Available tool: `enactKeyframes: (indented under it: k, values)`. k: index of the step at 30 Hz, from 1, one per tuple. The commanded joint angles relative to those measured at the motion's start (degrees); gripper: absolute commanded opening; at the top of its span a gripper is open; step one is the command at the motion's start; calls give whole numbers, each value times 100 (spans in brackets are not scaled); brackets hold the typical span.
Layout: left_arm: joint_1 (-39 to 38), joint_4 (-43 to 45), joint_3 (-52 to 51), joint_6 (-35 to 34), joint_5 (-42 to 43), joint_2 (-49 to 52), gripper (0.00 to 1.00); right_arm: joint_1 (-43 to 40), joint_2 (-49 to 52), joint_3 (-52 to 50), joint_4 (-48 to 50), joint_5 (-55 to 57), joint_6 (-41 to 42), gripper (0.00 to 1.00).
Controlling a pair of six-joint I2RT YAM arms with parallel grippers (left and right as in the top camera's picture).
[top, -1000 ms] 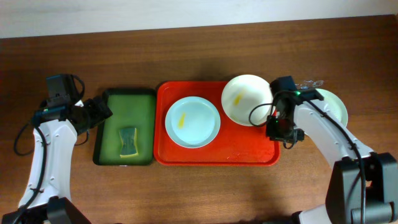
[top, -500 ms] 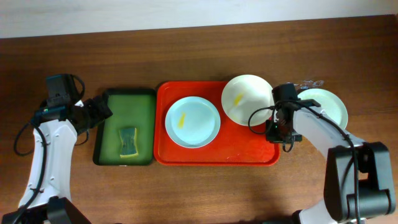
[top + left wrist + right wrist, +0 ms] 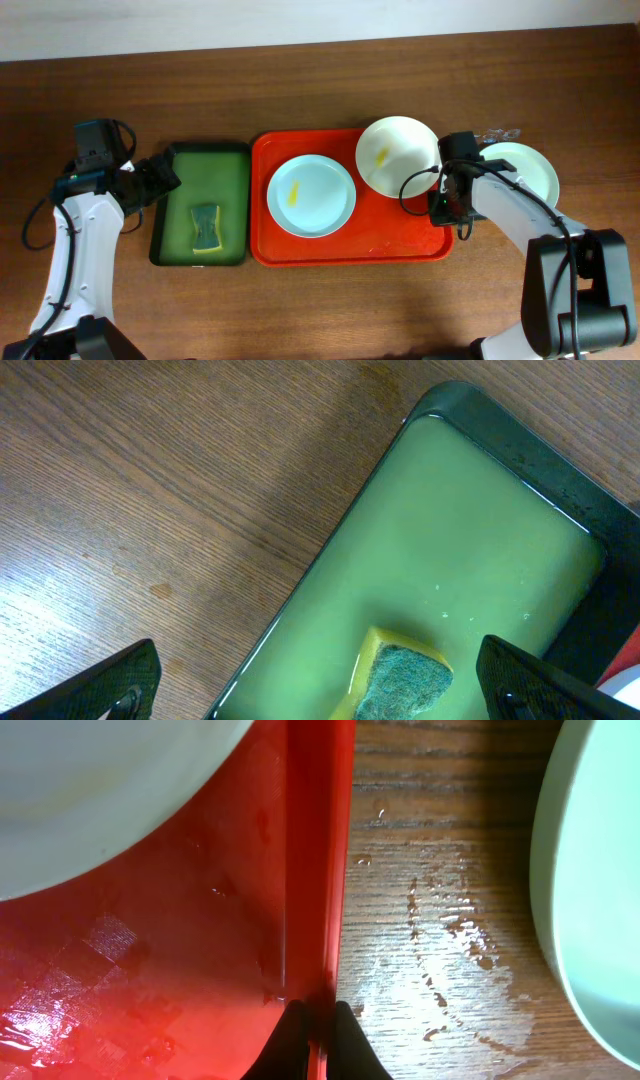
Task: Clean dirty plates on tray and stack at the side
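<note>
The red tray (image 3: pixel 345 245) lies mid-table. On it sit a pale blue plate (image 3: pixel 310 196) with a yellow smear and a cream-white plate (image 3: pixel 397 158) with a yellow smear, leaning over the tray's far right corner. A pale green plate (image 3: pixel 525 168) lies on the table to the right of the tray. My right gripper (image 3: pixel 442 212) is shut on the tray's right rim (image 3: pixel 322 910); both fingers pinch it in the right wrist view (image 3: pixel 316 1038). My left gripper (image 3: pixel 160 178) is open above the left edge of the green tray; its fingertips show in the left wrist view (image 3: pixel 318 685).
A dark green tray (image 3: pixel 232 175) left of the red tray holds a yellow-and-green sponge (image 3: pixel 206 228), also in the left wrist view (image 3: pixel 398 678). Water drops lie on the wood (image 3: pixel 440 930) between the red tray and the pale green plate.
The red tray has shifted slightly to the right in my right gripper's grip. The left arm has not moved.
</note>
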Motion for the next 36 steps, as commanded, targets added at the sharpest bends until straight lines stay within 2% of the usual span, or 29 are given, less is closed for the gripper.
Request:
enactKeyframes:
  k: [1,5,6,7,9,10,11,12,13,15,17,18,19,20,21,22,24,26,32,34,36]
  values:
    - [2,7,105,-17,39,-98,99,-11,127,-70,146,621,-236,4]
    - [2,7,105,-17,39,-98,99,-11,122,9,111,623,-234,4]
    - [2,7,105,-17,39,-98,99,-4,96,282,-168,584,-234,21]
    - [2,7,105,-17,39,-98,99,-4,59,643,-564,579,-227,33]
    - [2,7,105,-17,39,-98,99,-4,15,1578,-1362,208,293,40]
    - [2,7,105,-17,39,-98,99,-4,15,1996,-1676,-542,367,45]
    - [2,20,105,-20,39,-98,99,-4,15,2275,-1958,-1204,367,65]
    - [2,361,105,-17,42,-98,99,-4,15,2411,-2122,-1744,367,77]
    - [2,796,105,-17,39,-98,99,-4,26,2396,-2142,-2527,367,86]
    - [2,791,105,-20,63,-98,99,-4,28,2380,-2262,-2787,369,99]
    - [-4,-24,94,96,1718,-98,99,-4,28,2380,-2267,-2758,369,98]
    - [-63,-127,68,800,2415,-98,86,-4,28,2380,-2267,-2761,367,99]
    - [-240,-376,61,1508,2756,-98,64,-4,28,2380,-2267,-2761,369,98]
    - [-664,-804,42,1829,2236,-96,25,-4,28,2380,-2267,-2761,367,99]
    - [-1075,-1001,-42,1825,1508,-96,15,-4,28,2380,-2267,-2761,367,98]
    - [-1353,-1014,-155,1718,1318,-96,0,-4,28,2380,-2267,-2761,367,99]
    - [-1751,-977,-457,1563,1316,-92,0,-4,28,2380,-2267,-2761,367,98]
    - [-1958,-780,-931,1132,907,-92,0,-4,28,2380,-2267,-2761,367,98]
    - [-1982,553,-2159,1123,935,-92,0,-4,28,2380,-2267,-2761,367,98]
    - [-1982,608,-2229,1126,1062,-92,0,-4,28,2380,-2267,-2761,367,99]
    - [-1982,713,-2229,1126,1554,-92,0,-4,28,2380,-2267,-2761,369,98]
